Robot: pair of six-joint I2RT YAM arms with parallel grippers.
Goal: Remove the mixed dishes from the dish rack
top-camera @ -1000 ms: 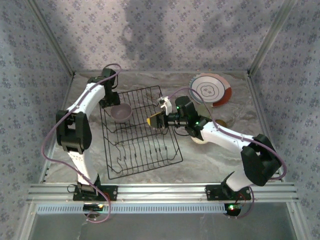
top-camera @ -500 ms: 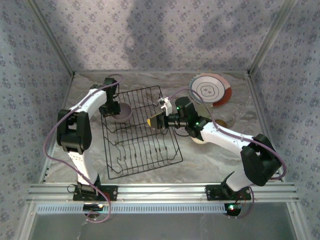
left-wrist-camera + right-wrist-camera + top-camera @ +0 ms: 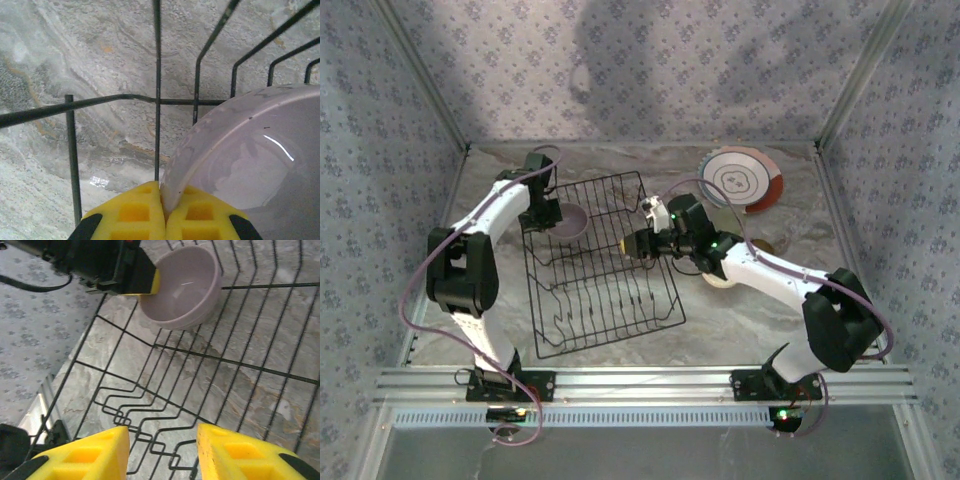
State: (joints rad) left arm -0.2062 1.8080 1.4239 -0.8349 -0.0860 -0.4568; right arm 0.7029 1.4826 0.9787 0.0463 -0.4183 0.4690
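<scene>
Starting with the top external view, the left jaws are seen at the far left end of the dish rack (image 3: 605,265), clamped on the rim of a lavender bowl (image 3: 567,222) that lies within the rack's outline; whether the bowl is resting on the wires cannot be told. The right jaws are held over the rack's right edge, well apart from the bowl. Beyond the right jaws and off to their right, a stack of plates (image 3: 745,180) is laid on the marble surface (image 3: 790,230), a white ringed plate on top and an orange-red rim showing beneath. An amber cup (image 3: 762,245) is seen just beside the right arm (image 3: 770,270), and a cream dish (image 3: 720,281) is partly hidden under that arm. From the left wrist, the yellow pads (image 3: 135,212) are seen pressed together on the bowl's thin rim, the glossy hollow of the bowl spreading to the right of the jaws and black rack wires crossing just ahead of them. From the right wrist, the right jaws are seen standing apart with nothing held, rack wires lying below the gap, and the clamped bowl is seen ahead and slightly right of them.
</scene>
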